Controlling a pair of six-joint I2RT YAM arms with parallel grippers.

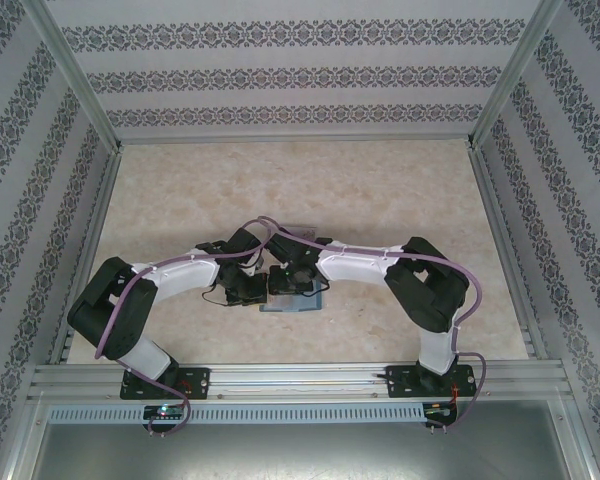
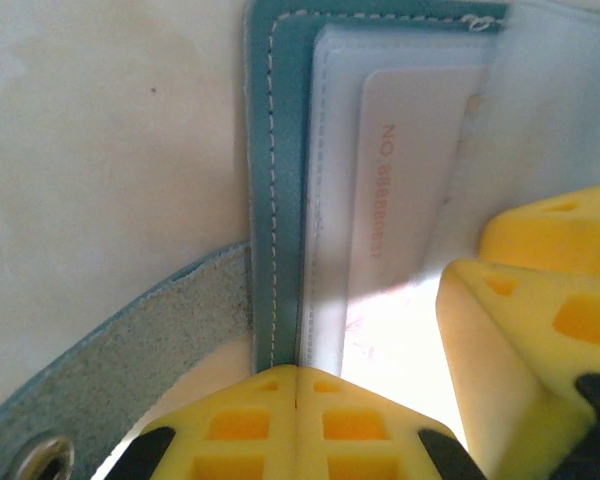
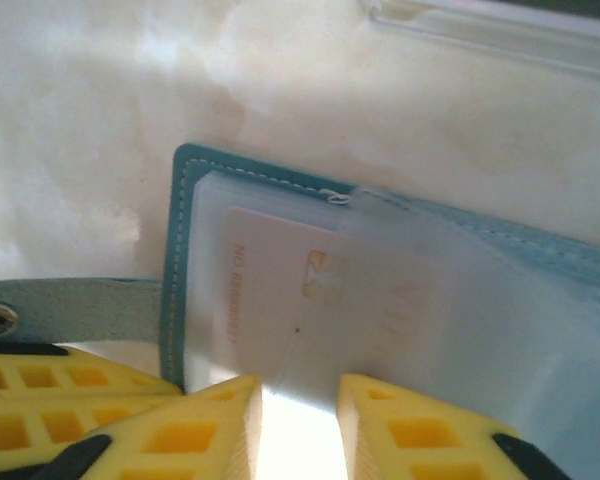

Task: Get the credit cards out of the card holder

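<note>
**Card holder open at table centre, both claws on it**

Card holder (image 3: 177, 250) lies open on the table (image 2: 100, 130), near-centre btwn the two arms in the top view. Teal cover w/ pale stitching along the edge; clear plastic sleeves (image 2: 330, 150) inside. A pale card (image 2: 410, 170) sits in a sleeve. Orange-brown print down its side reads "NO." + a row of 8s; last digits unclear. Small gold chip (image 3: 323, 275) on the card, blurred through the plastic.

Tab (image 2: 130, 340) sticks out from the cover's side, flat on the table, metal snap (image 2: 45, 462) at its end.

Left gripper (image 2: 297, 385): fingers pressed together, tips at the cover's stitched edge just beside the tab; can't tell if anything's pinched.

Right gripper (image 3: 300, 400): fingers parted, a gap btwn them, tips over the sleeve w/ the card.

Clear tray (image 3: 480, 25) just beyond the holder, apart from it.
</note>
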